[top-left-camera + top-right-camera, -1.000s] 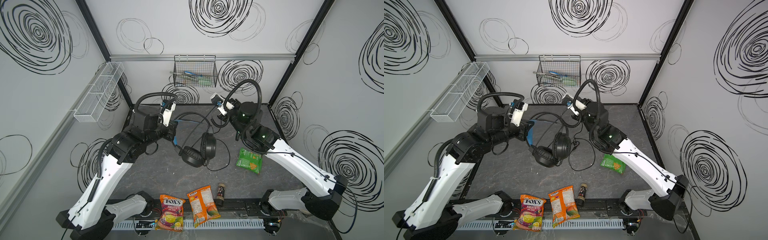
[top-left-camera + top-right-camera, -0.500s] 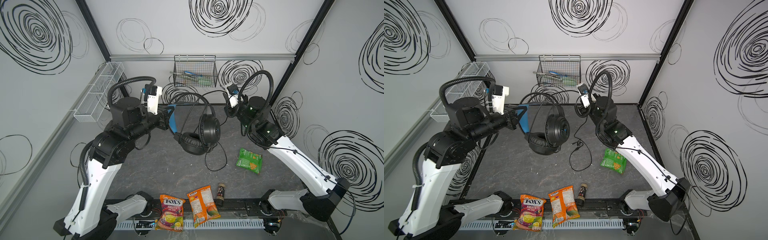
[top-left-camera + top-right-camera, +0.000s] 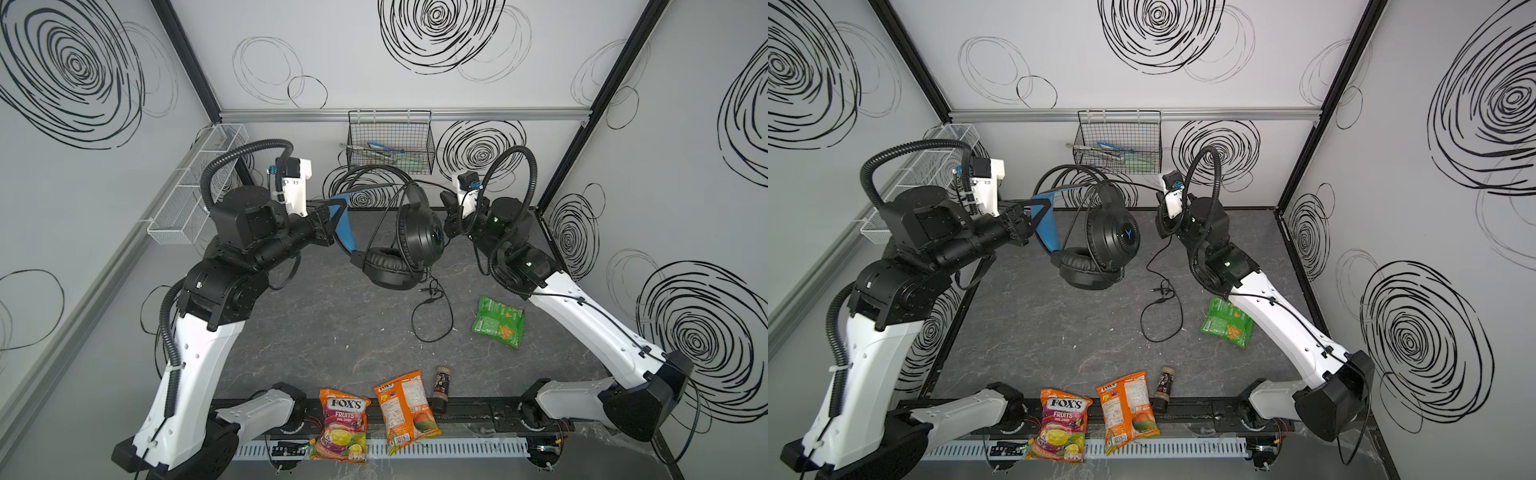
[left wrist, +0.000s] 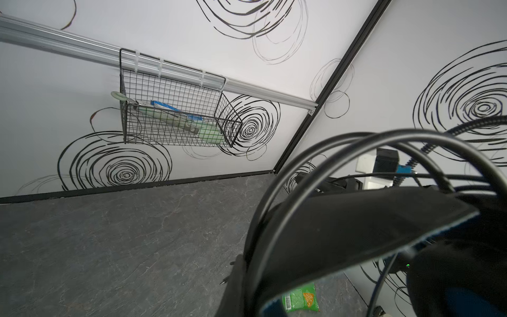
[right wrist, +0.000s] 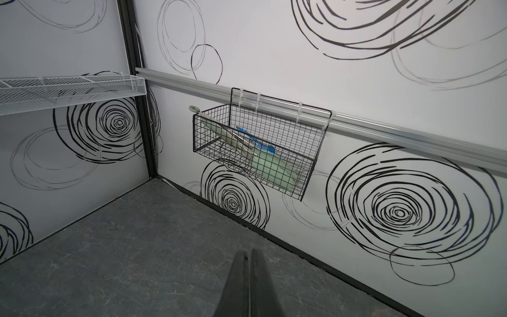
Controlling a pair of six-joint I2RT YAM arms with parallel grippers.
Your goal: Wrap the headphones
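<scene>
**Headphones.** The headphones [image 3: 419,235] hang in the air below and in front of the wire basket [image 3: 361,141] on the back wall, clear of the worktop [image 3: 332,328]. One ear cup stands on edge with its outer shell facing right, toward the right hand. The other hangs just under it, pad upward. The thin wire arch [image 3: 374,171] rises in front of the basket's lower edge.

**Left hand.** The left hand [image 3: 330,216] is below and to the left of the basket. It is closed on the blue headband [image 3: 344,226] and carries the headphones. In the left wrist view the headband and wire arch fill the near field, with the basket beyond them.

**Right hand.** The right hand [image 3: 451,212] is below and to the right of the basket, just beside the upright ear cup. In the right wrist view its fingers [image 5: 237,285] are pressed together, with nothing visible between them. In a top view the cable [image 3: 1158,254] runs from the arch to this hand and drops to the worktop, where it lies in a loose loop. Whether the closed fingers pinch the cable cannot be told.

**Other items.** A green packet [image 3: 498,322] lies on the worktop, well below and right of the basket. Two snack bags [image 3: 343,419] and a small bottle [image 3: 441,384] lie at the edge farthest from the basket. A white mesh shelf [image 3: 195,187] hangs on the side wall left of the basket.
</scene>
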